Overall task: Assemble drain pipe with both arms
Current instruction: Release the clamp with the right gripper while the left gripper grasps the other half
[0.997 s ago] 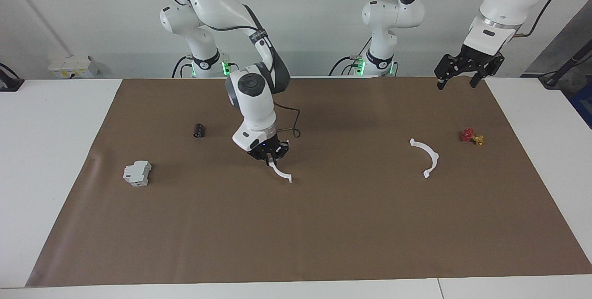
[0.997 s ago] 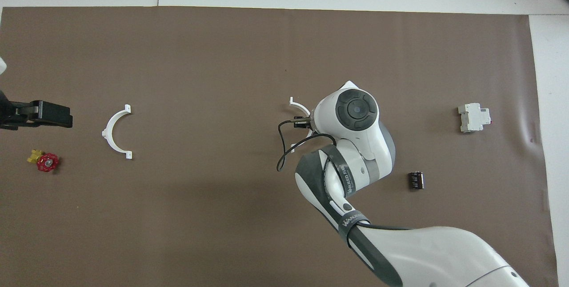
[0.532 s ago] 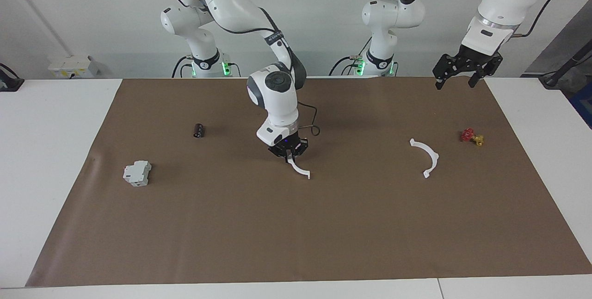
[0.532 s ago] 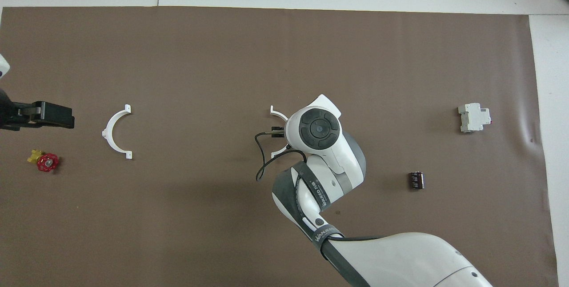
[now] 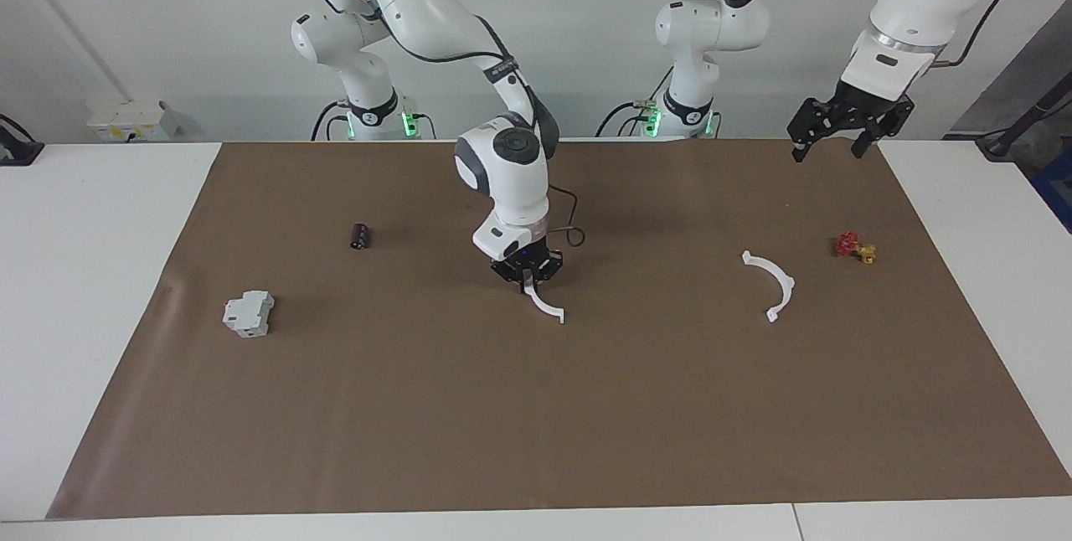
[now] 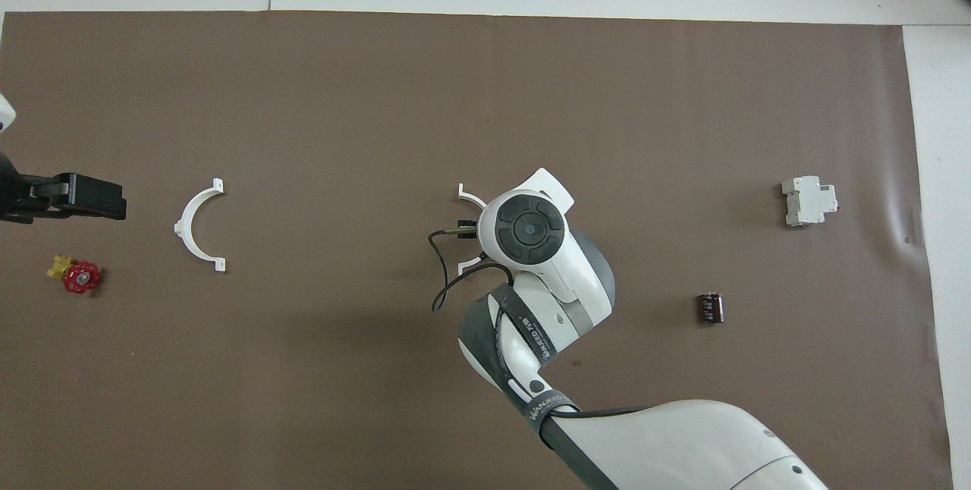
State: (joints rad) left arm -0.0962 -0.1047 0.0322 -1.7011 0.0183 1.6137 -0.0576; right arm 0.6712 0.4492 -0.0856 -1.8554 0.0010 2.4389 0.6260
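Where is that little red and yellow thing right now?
The valve lies on the brown mat at the left arm's end of the table, beside the loose half-ring. The left gripper hangs in the air near it.

— Where does everything sit on the counter point(image 5: 536, 440)?

— One half-ring point(image 5: 545, 306) hangs from the right gripper point(image 5: 526, 273) over the middle. The other half-ring point(image 5: 774, 284) lies toward the left arm's end, with the valve point(image 5: 854, 247) beside it, closer to that end.

— And the right arm's end?

— The block point(image 5: 248, 312), and a small cylinder point(image 5: 360, 235) nearer the robots. The left gripper point(image 5: 847, 124) waits above the valve's end.
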